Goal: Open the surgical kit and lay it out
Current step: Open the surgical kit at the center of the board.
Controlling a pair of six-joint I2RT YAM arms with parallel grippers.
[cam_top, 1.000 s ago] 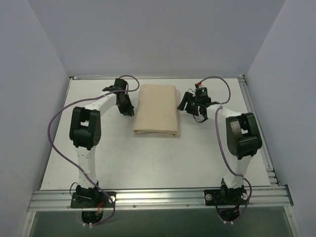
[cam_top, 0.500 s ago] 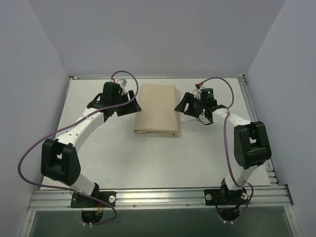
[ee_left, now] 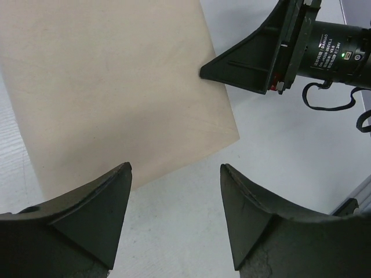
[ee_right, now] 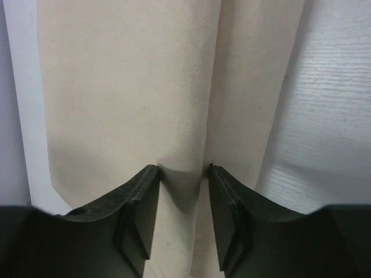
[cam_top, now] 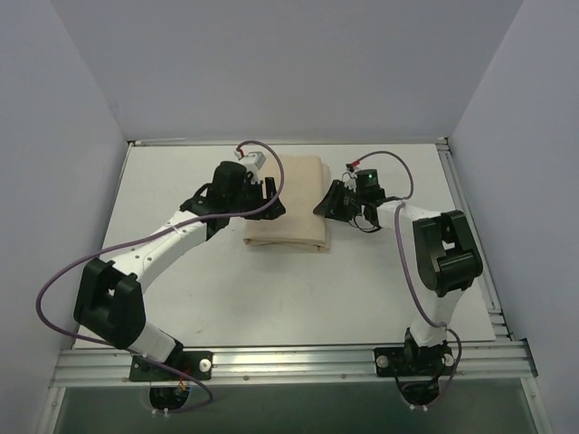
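The only writing we find is white lettering (ee_left: 322,51) on the black body of the right pincer (cam_top: 326,206), seen from the left wrist; it is too small for us to read, and a green light (ee_left: 343,55) glows just beside it. The beige wrapping cloth (cam_top: 298,226) lies folded into a flat packet on the white worktop (cam_top: 271,298), between the two pincers. We see the right pincer (ee_right: 182,169) closing on a raised fold of that cloth (ee_right: 116,87), with the fabric not yet pressed between its two fingertips and the rest spreading out ahead of it. The left pincer (ee_left: 175,168) hangs with its jaws wide apart and nothing in them. The cloth (ee_left: 116,87) stretches ahead of it, one corner near the gap between its fingers.
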